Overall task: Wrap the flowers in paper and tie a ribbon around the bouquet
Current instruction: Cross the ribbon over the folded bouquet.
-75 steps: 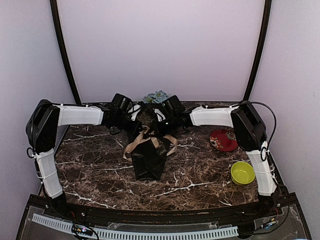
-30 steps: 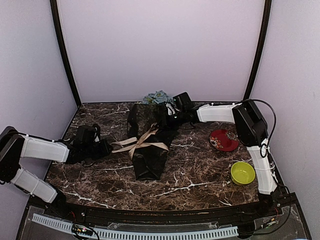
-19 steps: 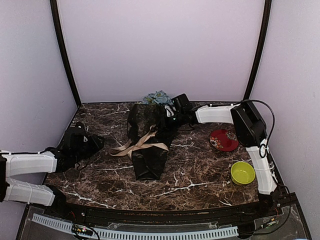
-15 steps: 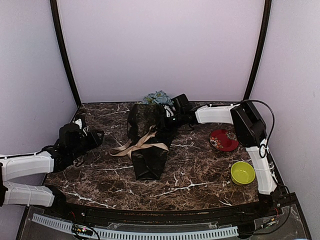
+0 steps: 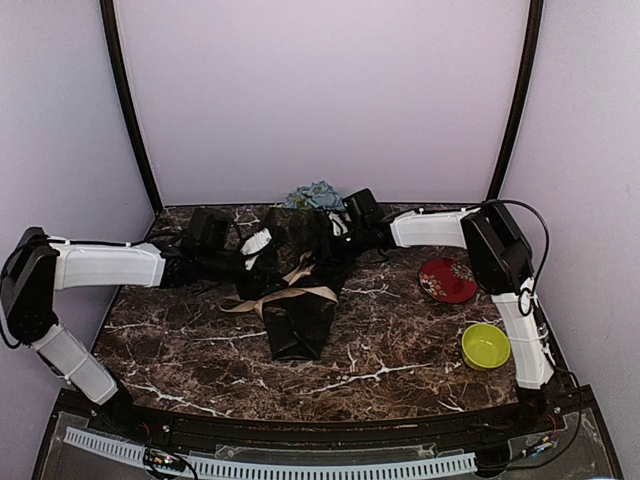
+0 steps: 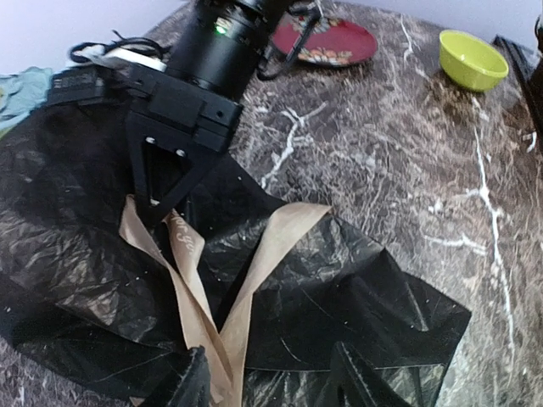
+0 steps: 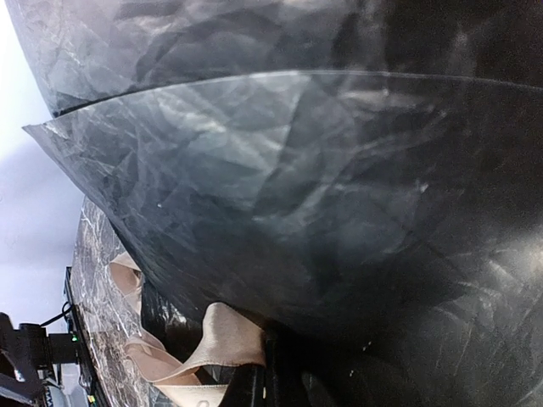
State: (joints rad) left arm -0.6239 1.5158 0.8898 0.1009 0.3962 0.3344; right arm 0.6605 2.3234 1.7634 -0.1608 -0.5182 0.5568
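The bouquet lies mid-table as a black paper (image 5: 297, 320) cone, with the flowers (image 5: 312, 193) showing blue and green at its far end. The beige ribbon (image 5: 283, 292) crosses its waist. My left gripper (image 5: 268, 255) hovers over that crossing; in the left wrist view its fingers (image 6: 193, 381) stand apart above the ribbon (image 6: 199, 314) and paper (image 6: 339, 288), gripping nothing. My right gripper (image 5: 330, 243) is shut on a ribbon strand (image 7: 216, 339) beside the cone, also seen from the left wrist as the right gripper (image 6: 159, 202). Black paper (image 7: 280, 186) fills the right wrist view.
A red plate (image 5: 446, 280) and a yellow-green bowl (image 5: 485, 345) sit on the marbled table (image 5: 180, 340) at the right. The back wall stands just behind the flowers.
My left arm let go of the ribbon end at the far left, opened, and swung back to the bouquet's waist. The right gripper kept its hold and barely moved.
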